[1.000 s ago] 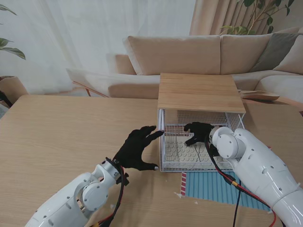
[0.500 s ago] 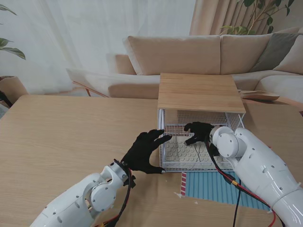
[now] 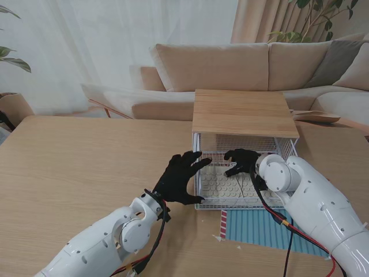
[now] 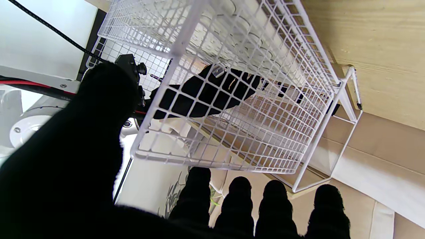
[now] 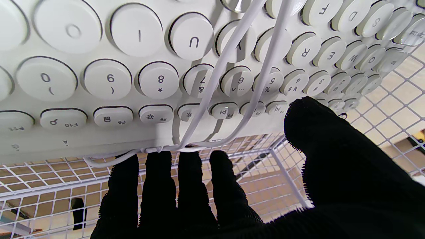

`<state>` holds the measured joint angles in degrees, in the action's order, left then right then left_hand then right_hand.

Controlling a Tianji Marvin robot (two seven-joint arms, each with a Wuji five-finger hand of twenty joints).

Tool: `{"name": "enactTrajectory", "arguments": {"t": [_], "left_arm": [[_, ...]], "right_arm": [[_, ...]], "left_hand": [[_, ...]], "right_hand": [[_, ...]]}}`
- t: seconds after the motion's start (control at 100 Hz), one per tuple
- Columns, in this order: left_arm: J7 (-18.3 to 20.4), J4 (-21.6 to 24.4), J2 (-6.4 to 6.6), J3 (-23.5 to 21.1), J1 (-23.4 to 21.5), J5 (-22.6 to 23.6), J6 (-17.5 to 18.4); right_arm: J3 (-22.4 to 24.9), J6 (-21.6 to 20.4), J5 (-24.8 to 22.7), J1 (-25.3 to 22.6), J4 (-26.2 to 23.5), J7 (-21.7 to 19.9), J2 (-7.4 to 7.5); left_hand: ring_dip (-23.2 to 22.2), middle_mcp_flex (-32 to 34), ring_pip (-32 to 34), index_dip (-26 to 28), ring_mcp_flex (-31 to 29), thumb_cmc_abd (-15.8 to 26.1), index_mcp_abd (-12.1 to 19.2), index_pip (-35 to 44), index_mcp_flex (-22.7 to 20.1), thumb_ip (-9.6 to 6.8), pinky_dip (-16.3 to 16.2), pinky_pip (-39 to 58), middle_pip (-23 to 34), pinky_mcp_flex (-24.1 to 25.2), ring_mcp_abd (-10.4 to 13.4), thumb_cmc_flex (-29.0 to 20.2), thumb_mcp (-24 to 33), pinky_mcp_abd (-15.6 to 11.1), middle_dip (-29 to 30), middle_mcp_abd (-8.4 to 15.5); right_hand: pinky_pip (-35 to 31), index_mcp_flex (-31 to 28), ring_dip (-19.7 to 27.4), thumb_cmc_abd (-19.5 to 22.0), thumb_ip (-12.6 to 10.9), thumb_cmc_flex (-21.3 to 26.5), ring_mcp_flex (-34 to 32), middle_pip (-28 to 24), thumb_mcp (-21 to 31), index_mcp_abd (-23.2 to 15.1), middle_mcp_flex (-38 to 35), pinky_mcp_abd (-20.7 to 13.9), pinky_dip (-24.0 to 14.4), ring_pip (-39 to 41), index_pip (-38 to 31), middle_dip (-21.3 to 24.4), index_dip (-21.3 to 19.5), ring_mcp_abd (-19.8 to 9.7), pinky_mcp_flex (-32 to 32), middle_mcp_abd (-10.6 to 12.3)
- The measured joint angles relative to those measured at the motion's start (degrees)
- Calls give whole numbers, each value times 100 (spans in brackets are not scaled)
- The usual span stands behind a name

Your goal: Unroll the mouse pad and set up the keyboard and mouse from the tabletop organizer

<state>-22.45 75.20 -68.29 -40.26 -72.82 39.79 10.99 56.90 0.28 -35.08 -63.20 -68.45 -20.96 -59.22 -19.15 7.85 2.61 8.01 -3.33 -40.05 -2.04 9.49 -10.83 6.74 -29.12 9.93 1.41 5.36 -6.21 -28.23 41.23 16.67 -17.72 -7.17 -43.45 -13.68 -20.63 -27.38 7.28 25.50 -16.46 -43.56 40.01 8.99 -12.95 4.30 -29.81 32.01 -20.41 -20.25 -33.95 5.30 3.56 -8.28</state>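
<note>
The organizer [image 3: 242, 112] has a wooden top, and its white wire drawer [image 3: 230, 205] is pulled out toward me. In the drawer lies a white keyboard [image 3: 222, 184] with round keys [image 5: 132, 66], and a white cable [image 5: 229, 59] runs across it. My right hand [image 3: 242, 160] is inside the drawer. Its fingertips [image 5: 192, 166] rest at the keyboard's far edge and its thumb is apart over the number row. My left hand [image 3: 181, 176] is open at the drawer's left wall [image 4: 239, 53], fingers spread over the rim. The blue striped mouse pad [image 3: 253, 228] lies flat near me. No mouse shows.
A beige sofa [image 3: 230, 66] stands behind the table, and curtains hang behind it. Bare wooden tabletop [image 3: 75, 167] stretches to the left of the organizer. My right forearm [image 3: 317, 202] crosses over the mouse pad's right part.
My left hand has moved farther from me and to the right, up to the drawer's left wall, with its fingers now over the rim. The right hand has stayed put.
</note>
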Motion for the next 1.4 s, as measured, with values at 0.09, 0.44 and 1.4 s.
{"name": "enactTrajectory", "arguments": {"t": [0.09,0.44,1.4], "left_arm": [[-8,-74,-10,106,87,24,-8],[18,-222,-63,308,269,22,-251],[247,-205,-89,353,340,-64,-414]], "right_arm": [[-1,11,35,3,1,-2,0],[-75,8,62,80,66,-4,-3],[237,463,315,6,-391,-468,7]], "left_hand": [[0,0,0,11,0,4,0,0,0,0,-57,-10,0,0,0,-76,13,0,0,0],[0,-156,0,17,0,6,0,71,0,0,-76,-71,-58,0,-1,-253,50,0,-73,83],[1,-313,0,24,1,36,0,141,0,0,-228,-74,-172,0,-5,-184,-20,0,-132,266]], "right_hand": [[0,-25,0,1,0,1,0,0,0,-1,-56,0,0,0,-1,0,0,10,0,0],[1,-451,-30,14,0,-3,-69,74,-6,-2,-437,94,0,62,-148,41,0,52,27,7],[-2080,-2139,-1730,630,0,-95,-1817,-1232,-781,-7,-1934,1006,-1200,2689,-418,-2076,216,482,1506,-38]]}}
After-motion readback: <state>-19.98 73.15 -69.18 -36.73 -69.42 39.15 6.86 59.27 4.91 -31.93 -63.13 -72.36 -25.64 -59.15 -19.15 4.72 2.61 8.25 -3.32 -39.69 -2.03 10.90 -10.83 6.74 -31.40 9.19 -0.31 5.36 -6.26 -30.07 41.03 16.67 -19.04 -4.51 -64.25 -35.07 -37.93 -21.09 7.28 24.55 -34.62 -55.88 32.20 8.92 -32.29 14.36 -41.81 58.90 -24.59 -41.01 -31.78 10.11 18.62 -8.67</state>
